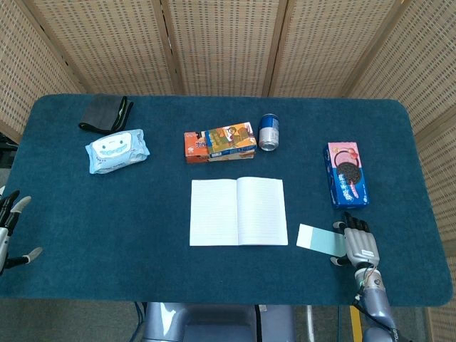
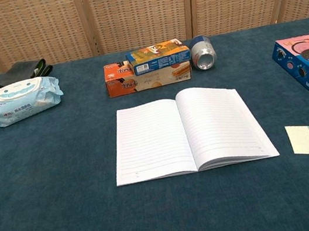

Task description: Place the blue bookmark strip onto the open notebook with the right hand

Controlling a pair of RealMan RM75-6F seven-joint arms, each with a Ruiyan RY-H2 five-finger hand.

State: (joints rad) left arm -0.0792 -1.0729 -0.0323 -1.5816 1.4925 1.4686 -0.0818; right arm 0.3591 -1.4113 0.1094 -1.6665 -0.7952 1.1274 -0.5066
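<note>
Bookmark strip at my right robot hand

My right robot hand [image 1: 360, 244] lies flat, fingers spread, holding nothing, touching the blue bookmark strip's [image 1: 320, 239] right end; the strip lies on the surface just right of the open notebook [image 1: 238, 211].

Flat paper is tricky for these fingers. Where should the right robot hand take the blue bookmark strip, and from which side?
Probably its right end, from above: the blue bookmark strip lies flat on the cloth, and the right robot hand already overlaps that end.

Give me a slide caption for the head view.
Right robot hand rests at the blue bookmark strip, beside the open notebook on the table.
</note>
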